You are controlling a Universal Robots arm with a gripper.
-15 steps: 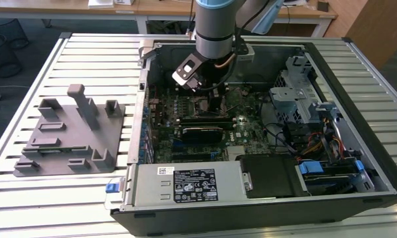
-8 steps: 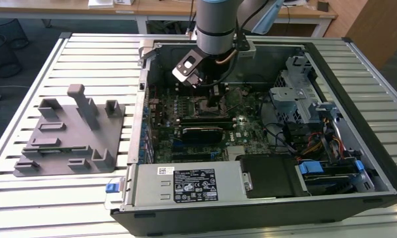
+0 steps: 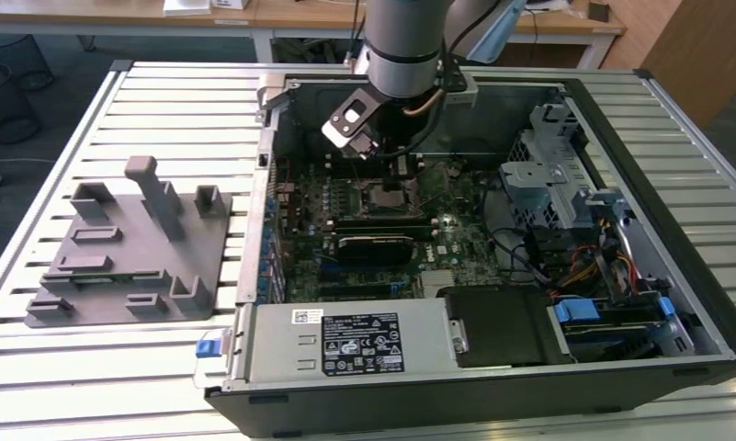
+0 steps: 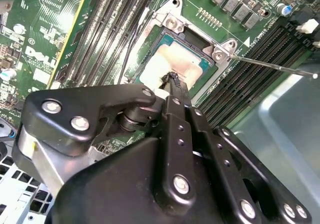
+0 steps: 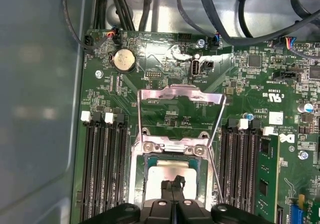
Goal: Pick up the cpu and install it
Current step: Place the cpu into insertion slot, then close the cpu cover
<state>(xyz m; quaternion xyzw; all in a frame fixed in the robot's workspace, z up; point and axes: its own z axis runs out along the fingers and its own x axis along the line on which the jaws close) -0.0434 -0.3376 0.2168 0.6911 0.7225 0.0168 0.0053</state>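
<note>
We record a pale slatted metal table in even light. Behind it stand light wooden desks. A wooden cabinet is at the exterior view's right. Wire baskets stand on dark blue-grey floor at its left.

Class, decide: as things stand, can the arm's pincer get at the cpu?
Probably yes. In the first wrist view the load plate stands swung open, the cpu lies uncovered, and the pincer hangs right at it with nothing between.
</note>
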